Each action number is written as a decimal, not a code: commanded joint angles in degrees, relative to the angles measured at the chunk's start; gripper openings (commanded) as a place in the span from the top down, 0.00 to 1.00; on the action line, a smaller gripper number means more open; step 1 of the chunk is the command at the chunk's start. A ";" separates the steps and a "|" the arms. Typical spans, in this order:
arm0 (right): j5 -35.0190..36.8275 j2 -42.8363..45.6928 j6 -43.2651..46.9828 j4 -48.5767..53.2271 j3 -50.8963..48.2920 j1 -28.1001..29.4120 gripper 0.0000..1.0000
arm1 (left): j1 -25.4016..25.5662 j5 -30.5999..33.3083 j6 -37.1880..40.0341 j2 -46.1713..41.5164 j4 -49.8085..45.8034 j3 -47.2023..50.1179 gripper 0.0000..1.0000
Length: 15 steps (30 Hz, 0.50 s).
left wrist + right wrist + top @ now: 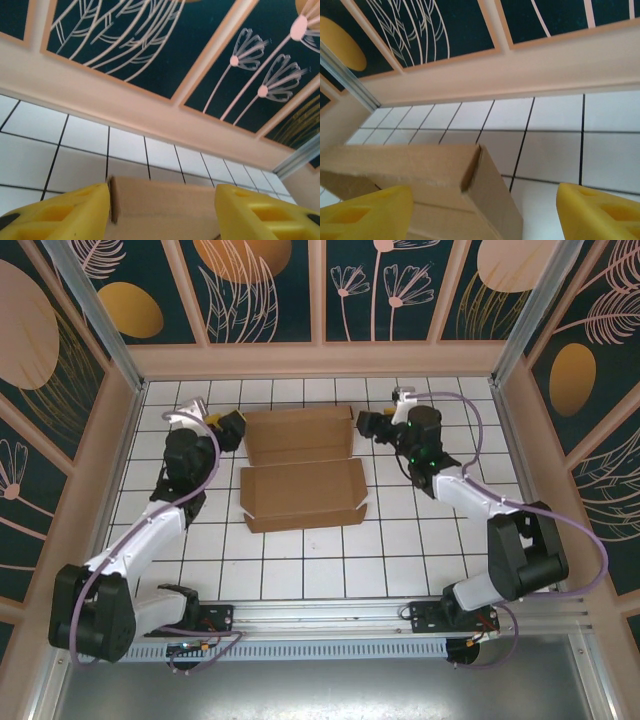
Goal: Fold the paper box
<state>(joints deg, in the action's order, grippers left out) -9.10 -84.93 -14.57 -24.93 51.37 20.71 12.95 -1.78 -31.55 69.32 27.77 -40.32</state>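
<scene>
The paper box (300, 468) lies mid-table as a brown cardboard piece, partly folded, with a far section and a near section that has raised side walls. My left gripper (231, 430) is at the left end of the far section. In the left wrist view its yellow fingers (60, 215) stand apart with a cardboard wall (165, 202) between them, so it is open. My right gripper (366, 424) is at the right end of the far section. It (485, 220) is wide open, with the box's corner (480, 175) between the fingers and the right finger (600, 212) over bare tile.
The table (420, 550) is white tile with a black grid. Wooden walls with floral panels (320, 358) close in the back and both sides. An aluminium rail (330, 615) runs along the near edge by the arm bases.
</scene>
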 commanded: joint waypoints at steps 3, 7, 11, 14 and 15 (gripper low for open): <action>-1.90 -6.22 -1.78 7.98 8.98 -1.01 0.24 | -3.22 -4.92 -2.97 7.56 0.88 -2.98 0.41; -3.86 -10.83 -2.04 10.72 13.74 -0.80 0.24 | -3.70 -6.55 -3.22 11.66 3.44 -5.23 0.42; -3.90 -13.81 -1.70 11.92 15.95 0.22 0.25 | -3.73 -7.09 -3.23 15.03 4.53 -7.23 0.42; -3.77 -15.29 -1.30 11.92 16.16 0.87 0.26 | -3.73 -7.61 -3.90 17.14 6.16 -6.98 0.42; -3.65 -15.80 -1.25 12.21 16.30 0.96 0.27 | -3.72 -7.75 -4.24 17.84 6.52 -6.88 0.42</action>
<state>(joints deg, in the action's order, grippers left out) -12.10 -99.35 -15.59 -14.09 65.56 20.84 9.63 -7.77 -34.50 85.47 30.50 -46.02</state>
